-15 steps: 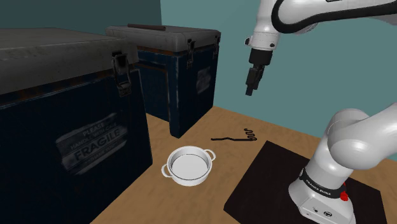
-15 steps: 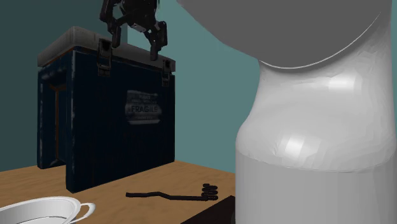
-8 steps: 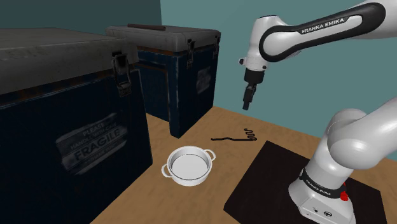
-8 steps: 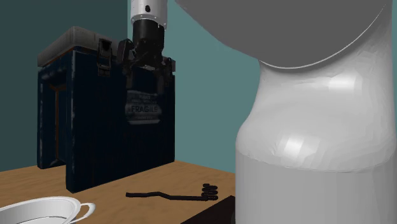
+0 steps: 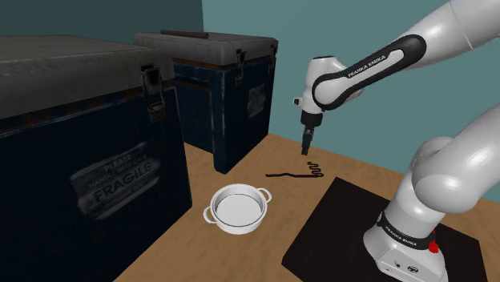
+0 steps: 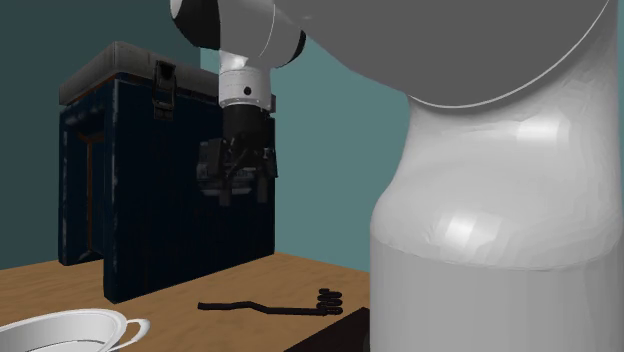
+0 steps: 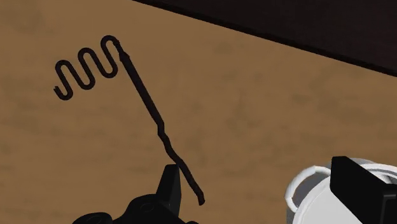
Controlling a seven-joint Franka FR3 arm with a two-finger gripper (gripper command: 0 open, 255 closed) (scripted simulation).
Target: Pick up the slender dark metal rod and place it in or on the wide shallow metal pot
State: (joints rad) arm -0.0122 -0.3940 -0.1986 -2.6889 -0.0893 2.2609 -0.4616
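Tool [image 5: 305,147]: released, empty, above the rod. Rod [image 5: 296,171]: thin, dark, squiggled at one end, flat on wooden surface near its wall edge. Pot [image 5: 236,207]: white, well apart from it

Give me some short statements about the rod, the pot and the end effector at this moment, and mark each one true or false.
1. The rod lies flat on the wooden surface. True.
2. The end effector holds the rod. False: it hangs open above the rod, not touching it.
3. The pot is empty. True.
4. The pot lies upside down. False: it stands upright, opening upward.
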